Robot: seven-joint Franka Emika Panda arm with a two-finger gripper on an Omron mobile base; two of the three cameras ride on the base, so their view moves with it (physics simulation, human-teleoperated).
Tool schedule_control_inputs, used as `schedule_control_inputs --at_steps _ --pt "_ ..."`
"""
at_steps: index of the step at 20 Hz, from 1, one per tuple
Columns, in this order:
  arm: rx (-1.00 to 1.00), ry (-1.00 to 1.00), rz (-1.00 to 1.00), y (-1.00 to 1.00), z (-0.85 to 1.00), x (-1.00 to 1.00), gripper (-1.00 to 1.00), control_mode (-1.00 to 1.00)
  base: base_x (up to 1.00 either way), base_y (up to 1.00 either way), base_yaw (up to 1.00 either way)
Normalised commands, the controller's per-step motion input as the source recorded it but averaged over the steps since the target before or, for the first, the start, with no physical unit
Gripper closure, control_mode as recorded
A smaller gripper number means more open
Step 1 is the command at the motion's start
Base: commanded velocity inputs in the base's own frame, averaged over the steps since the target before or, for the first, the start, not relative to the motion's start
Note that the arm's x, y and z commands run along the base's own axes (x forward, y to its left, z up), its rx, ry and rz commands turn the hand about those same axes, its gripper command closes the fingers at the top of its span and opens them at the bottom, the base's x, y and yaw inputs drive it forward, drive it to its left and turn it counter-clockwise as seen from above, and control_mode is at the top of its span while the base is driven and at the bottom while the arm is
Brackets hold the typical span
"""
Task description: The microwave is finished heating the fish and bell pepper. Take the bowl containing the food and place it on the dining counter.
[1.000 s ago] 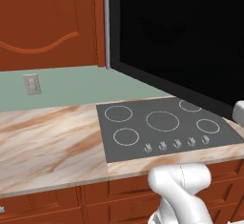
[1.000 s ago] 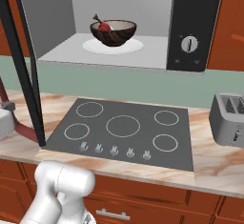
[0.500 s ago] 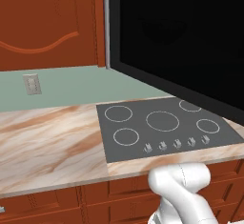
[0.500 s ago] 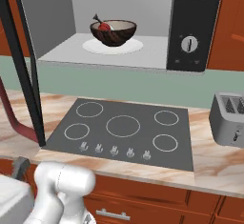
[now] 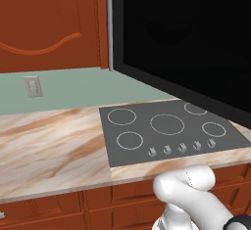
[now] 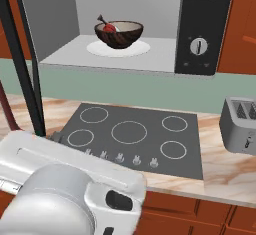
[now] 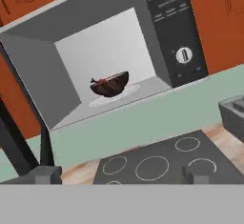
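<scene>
The microwave [image 6: 202, 24] hangs open above the cooktop, its glossy black door [image 5: 186, 43] swung out to the left. Inside, on a white turntable, sits the dark brown bowl [image 6: 119, 34]. The red bell pepper [image 6: 107, 27] and the fish's dark tail [image 6: 102, 19] poke over its left rim. In the hand view the bowl [image 7: 110, 84] lies well ahead and above. My gripper [image 7: 121, 175] is open, fingertips [image 7: 45, 174] wide apart with nothing between them, low before the cooktop and far from the bowl. The dining counter is out of view.
A flat grey cooktop [image 6: 132, 134] is set in the marble counter [image 5: 54, 146] below the microwave. A silver toaster [image 6: 242, 124] stands at the right. The open door's edge [image 6: 25, 69] slants down at the left. Red-brown cabinets [image 5: 49, 23] line the wall.
The hand has left the door's lower edge and swung back toward the base, so the arm's white body now bulks large in the right base view. The bowl has not moved.
</scene>
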Motion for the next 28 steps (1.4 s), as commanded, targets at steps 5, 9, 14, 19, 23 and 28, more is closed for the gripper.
schedule_control_inputs --at_steps 5,9,14,19,23,28 --pt "0.49 0.28 0.16 -0.20 -0.28 1.00 -1.00 -1.00 0.00 0.00 0.00" --pt "0.46 0.21 0.12 0.04 -0.39 1.00 -1.00 -1.00 0.00 0.00 0.00" --pt "0.40 0.14 0.06 0.47 -0.50 1.00 -1.00 -1.00 0.00 0.00 0.00" --pt "0.43 0.09 0.09 0.37 -0.42 1.00 -1.00 -1.00 0.00 0.00 0.00" --pt "0.44 0.11 0.13 0.29 -0.18 1.00 -1.00 -1.00 0.00 0.00 0.00" --pt "0.48 0.25 0.25 0.38 0.01 0.64 -1.00 -1.00 0.00 0.00 0.00"
